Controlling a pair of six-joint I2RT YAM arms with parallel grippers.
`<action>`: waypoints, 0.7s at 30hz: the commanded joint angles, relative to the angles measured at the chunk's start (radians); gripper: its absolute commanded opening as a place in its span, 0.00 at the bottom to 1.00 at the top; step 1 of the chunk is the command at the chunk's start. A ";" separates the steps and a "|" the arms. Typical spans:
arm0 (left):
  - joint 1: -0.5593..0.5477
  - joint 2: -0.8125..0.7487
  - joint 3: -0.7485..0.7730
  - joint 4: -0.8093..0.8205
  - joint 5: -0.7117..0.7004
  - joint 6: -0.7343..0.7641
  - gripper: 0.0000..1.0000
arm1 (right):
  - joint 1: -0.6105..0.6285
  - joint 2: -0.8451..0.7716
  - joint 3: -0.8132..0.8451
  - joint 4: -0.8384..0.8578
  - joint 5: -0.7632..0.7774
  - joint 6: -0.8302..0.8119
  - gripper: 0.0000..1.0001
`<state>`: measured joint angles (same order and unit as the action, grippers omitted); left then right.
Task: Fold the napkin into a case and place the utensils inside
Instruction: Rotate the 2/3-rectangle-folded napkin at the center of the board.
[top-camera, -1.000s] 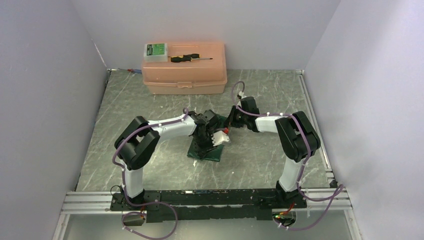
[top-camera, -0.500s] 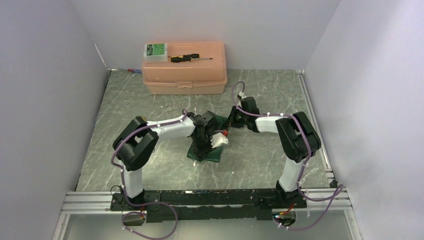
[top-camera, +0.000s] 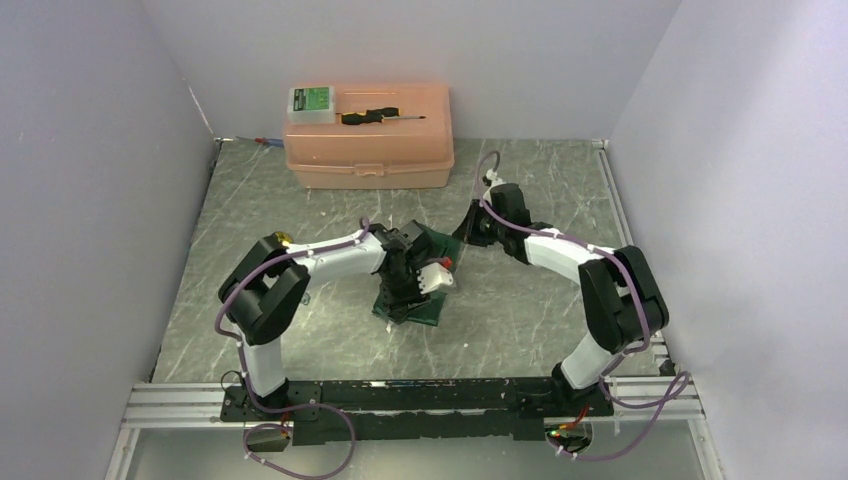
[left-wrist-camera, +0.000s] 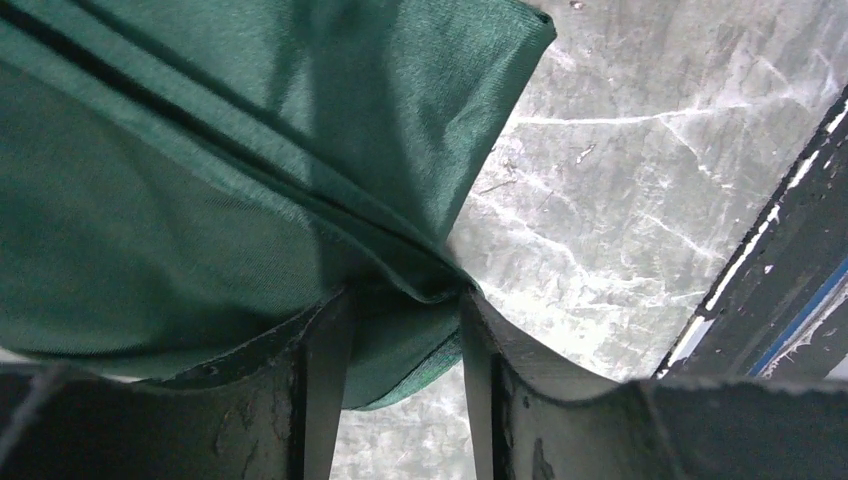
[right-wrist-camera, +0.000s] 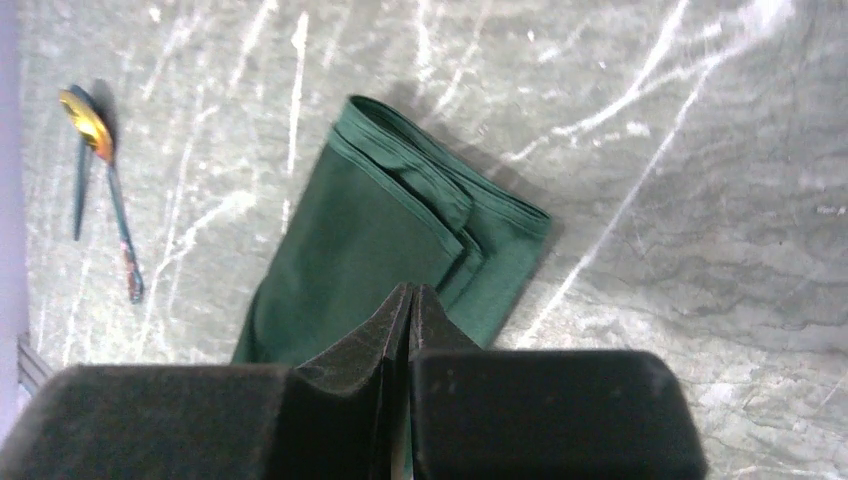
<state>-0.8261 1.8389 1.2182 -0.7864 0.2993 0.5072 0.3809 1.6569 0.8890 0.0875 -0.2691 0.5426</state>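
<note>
The dark green napkin (top-camera: 429, 313) lies folded in the middle of the table, with layered edges showing along its one end (right-wrist-camera: 400, 215). My left gripper (left-wrist-camera: 400, 300) sits low over one corner of it, jaws apart, a slack fold of cloth (left-wrist-camera: 200, 230) sagging between the fingertips. From above, that gripper (top-camera: 402, 298) covers most of the napkin. My right gripper (right-wrist-camera: 411, 290) hovers above the cloth with its fingers pressed together and nothing in them; it is at the napkin's far right side (top-camera: 463, 234). A gold-headed spoon (right-wrist-camera: 85, 118) and a thin utensil (right-wrist-camera: 78, 190) lie on the table beside the napkin.
A peach plastic box (top-camera: 368, 150) stands at the back, with a black-handled screwdriver (top-camera: 380, 116) and a small green-and-white case (top-camera: 313, 102) on its lid. Grey walls close in left and right. A black rail (left-wrist-camera: 780, 260) runs along the near edge.
The left jaws have spread apart over the napkin corner. The right arm has lifted its gripper a little from the napkin.
</note>
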 joint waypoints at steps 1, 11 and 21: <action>0.020 -0.079 0.069 -0.033 0.016 0.004 0.50 | 0.005 -0.033 0.075 -0.013 0.000 -0.023 0.06; 0.036 -0.112 0.080 -0.051 0.182 -0.021 0.50 | 0.058 0.196 0.254 -0.018 -0.013 -0.046 0.05; 0.038 -0.005 -0.013 0.000 0.023 0.021 0.51 | 0.062 0.292 0.271 -0.034 -0.013 -0.072 0.04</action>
<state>-0.7895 1.8297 1.2335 -0.8158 0.3923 0.5117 0.4435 1.9621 1.1473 0.0364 -0.2741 0.4927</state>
